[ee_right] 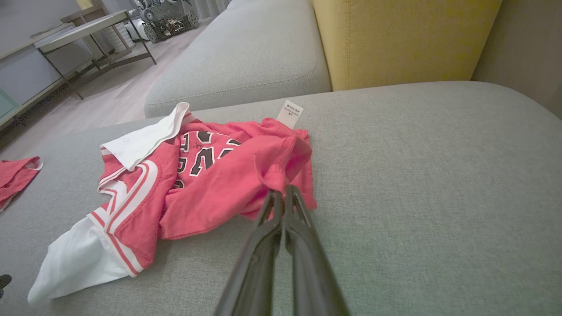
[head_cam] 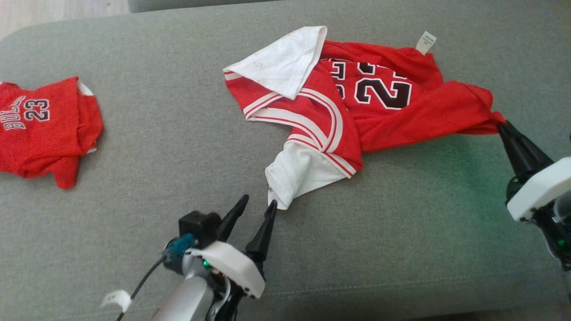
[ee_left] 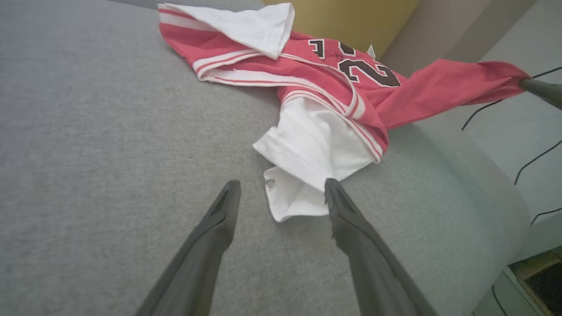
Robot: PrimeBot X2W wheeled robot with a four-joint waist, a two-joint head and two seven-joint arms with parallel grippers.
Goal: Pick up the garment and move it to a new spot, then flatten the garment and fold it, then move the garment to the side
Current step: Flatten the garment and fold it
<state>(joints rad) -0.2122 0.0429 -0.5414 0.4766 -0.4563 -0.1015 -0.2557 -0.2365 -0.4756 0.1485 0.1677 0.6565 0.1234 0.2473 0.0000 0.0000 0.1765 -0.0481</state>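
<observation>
Right tool [head_cam: 501, 125] pinches the shirt [head_cam: 383, 120] at three o'clock; left tool [head_cam: 259, 200], spread wide, should clamp the white sleeve [head_cam: 298, 176].

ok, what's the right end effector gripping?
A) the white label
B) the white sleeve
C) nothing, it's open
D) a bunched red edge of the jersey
D: the right end effector is shut on a bunched red edge of the basketball jersey, which is drawn out toward it. The white sleeve lies at the open left end effector instead.
</observation>
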